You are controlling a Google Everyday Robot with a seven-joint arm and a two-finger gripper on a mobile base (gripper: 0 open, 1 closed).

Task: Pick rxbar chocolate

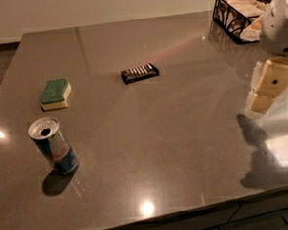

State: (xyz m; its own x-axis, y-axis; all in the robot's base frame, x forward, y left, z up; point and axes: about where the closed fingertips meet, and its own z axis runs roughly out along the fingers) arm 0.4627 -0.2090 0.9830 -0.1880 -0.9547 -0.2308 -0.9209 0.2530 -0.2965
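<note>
The rxbar chocolate (140,73) is a small flat black bar with a row of pale stripes. It lies flat on the grey table (161,150), left of centre toward the back. My gripper (267,89), cream-coloured under a white arm, hangs over the table's right side, far to the right of the bar and a little nearer the front. It holds nothing that I can see. Its shadow falls on the table below it.
A green-and-yellow sponge (55,93) lies at the left. An open Red Bull can (53,145) stands upright at the front left. A black wire basket (238,14) with pale packets sits at the back right corner. The table's front edge runs along the bottom.
</note>
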